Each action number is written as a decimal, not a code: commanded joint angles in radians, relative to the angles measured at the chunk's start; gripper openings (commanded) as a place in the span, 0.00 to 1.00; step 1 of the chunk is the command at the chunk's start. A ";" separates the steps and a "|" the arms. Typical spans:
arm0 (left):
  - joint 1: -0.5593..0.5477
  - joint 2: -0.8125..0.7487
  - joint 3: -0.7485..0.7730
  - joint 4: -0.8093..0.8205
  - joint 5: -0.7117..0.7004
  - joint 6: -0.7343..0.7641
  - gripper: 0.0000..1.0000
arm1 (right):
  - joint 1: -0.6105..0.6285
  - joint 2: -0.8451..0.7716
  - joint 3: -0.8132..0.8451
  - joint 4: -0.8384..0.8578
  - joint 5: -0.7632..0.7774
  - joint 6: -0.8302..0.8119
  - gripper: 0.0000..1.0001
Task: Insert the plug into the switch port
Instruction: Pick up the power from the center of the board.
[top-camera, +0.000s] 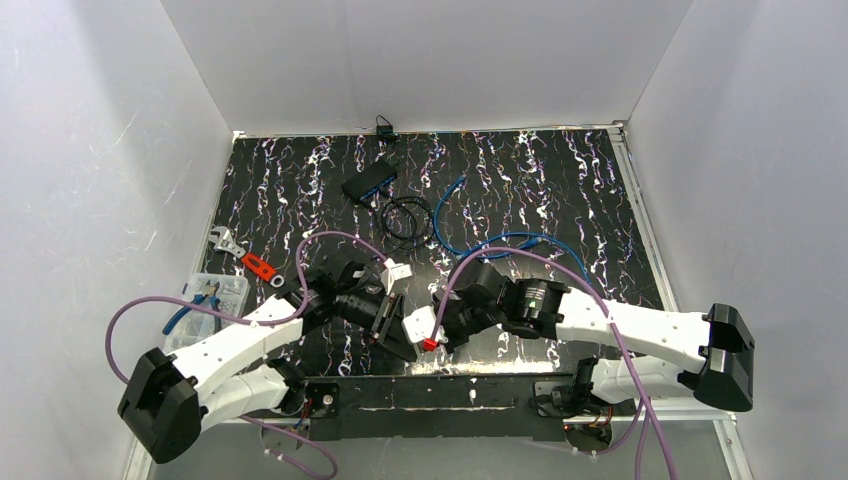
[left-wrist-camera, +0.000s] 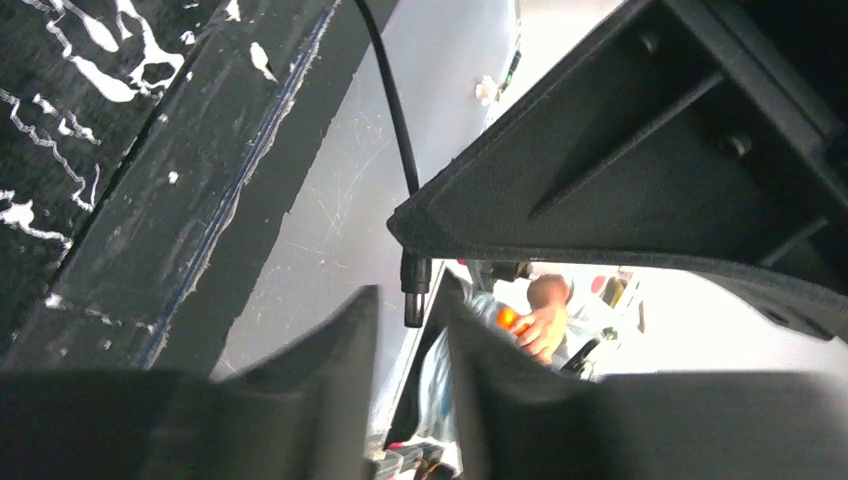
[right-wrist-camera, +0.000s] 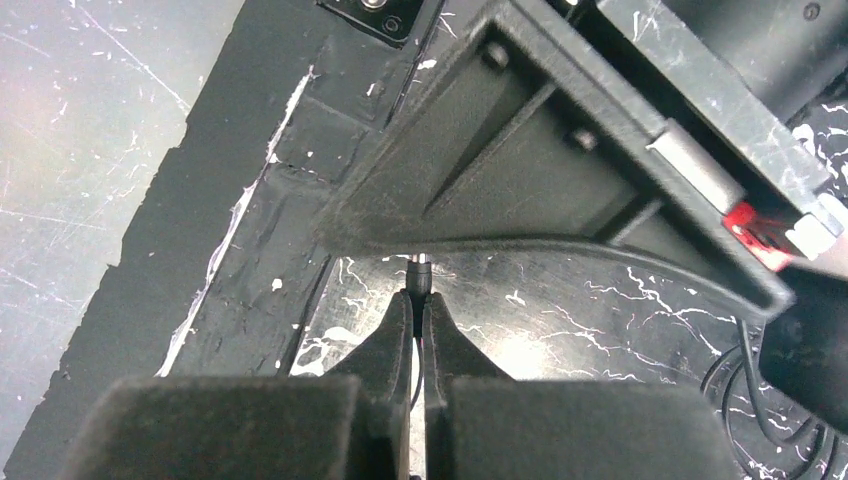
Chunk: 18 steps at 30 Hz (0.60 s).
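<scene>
– Well, what is the right end effector (right-wrist-camera: 421, 310) doing?

– Its fingers (right-wrist-camera: 392, 345) are pressed together, pinching the plug (right-wrist-camera: 422, 270) by its thin rear end. The plug's tip pokes out just beyond the fingertips, straight ahead of them.

– And the left end effector (left-wrist-camera: 410, 305)?

– Slightly spread, with nothing between its pads. In its own wrist view the plug hangs just ahead of the gap, touching neither finger. The two end effectors meet nearly tip to tip, and a broad black finger of the left one crosses right past the plug's tip.

– Where does the cord (left-wrist-camera: 390, 100) run?

– Away from the left end effector, passing behind the right one's finger.

– And the switch?

– The switch (top-camera: 368, 183) lies on the surface (top-camera: 560, 200) well ahead of both end effectors, toward the far wall. A coil of black cable (top-camera: 405, 215) sits between it and them, and a blue cable (top-camera: 480, 240) lies ahead of the right end effector. Plug and switch are well apart.
</scene>
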 joint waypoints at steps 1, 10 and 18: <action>-0.003 -0.068 0.074 -0.154 -0.160 0.060 0.53 | 0.005 -0.031 -0.013 0.062 0.069 0.054 0.01; 0.070 -0.109 0.203 -0.349 -0.511 0.074 0.93 | 0.005 -0.163 -0.144 0.131 0.213 0.160 0.01; 0.314 -0.042 0.231 -0.414 -0.632 0.102 0.98 | 0.006 -0.253 -0.229 0.203 0.260 0.246 0.01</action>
